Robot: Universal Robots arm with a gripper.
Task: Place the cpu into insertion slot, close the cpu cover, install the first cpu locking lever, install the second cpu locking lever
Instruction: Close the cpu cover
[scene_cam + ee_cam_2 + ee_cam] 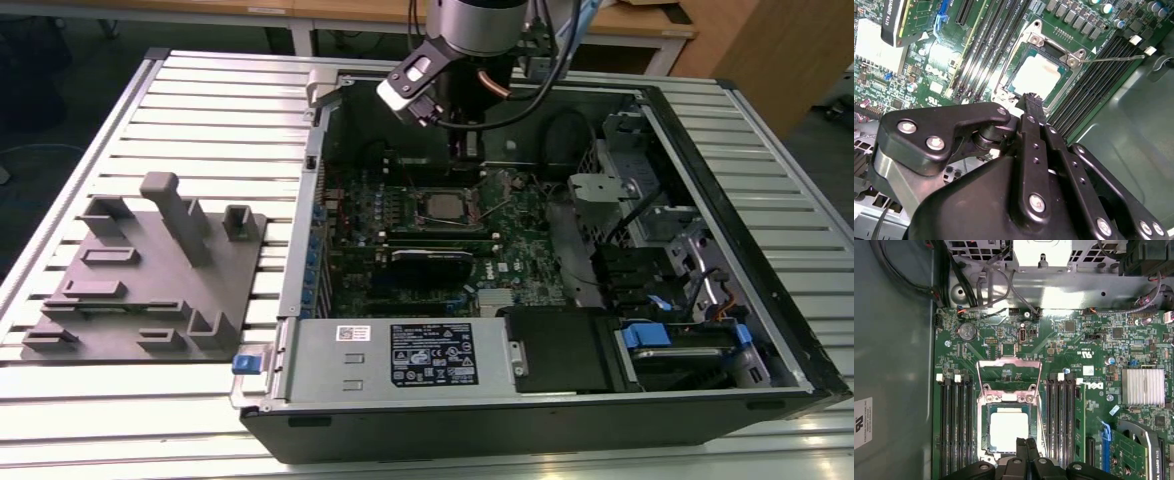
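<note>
**Chip seated, cover up, fingers empty at the socket's edge**

The black metal fingers (pixel 1022 446) are pressed together at the tips with nothing between them. In both wrist views their tip (pixel 1032 106) sits at the edge of the small square insertion slot with its silvery metal rim (pixel 985 436). Whether it touches the rim cannot be told.

The small flat square cpu with its dull silver-grey top (pixel 1008 429) lies flat inside that slot, its face bare and bright (pixel 1036 75). The thin silvery square cpu cover with a window cut through its middle (pixel 1009 362) is swung up off the socket on its hinged edge, on the side away from the fingers. Green board shows through the window.

In the second wrist view a thin silvery wire locking lever (pixel 1115 58) sticks out from a corner of the slot, slanting over the long narrow black memory slots (pixel 1094 85). More of these slots flank the socket on both sides (pixel 956 425).

Further out on the green circuit board (pixel 1094 347) sit a round silver coin battery (pixel 968 331) and a finned silver heatsink (pixel 1143 386).

In the exterior view the board lies inside an open black computer case (pixel 787 385). The case rests on a ribbed pale metal worktop (pixel 200 100). A grey moulded fixture plate (pixel 134 300) lies to the exterior view's left, just beside the case.
</note>
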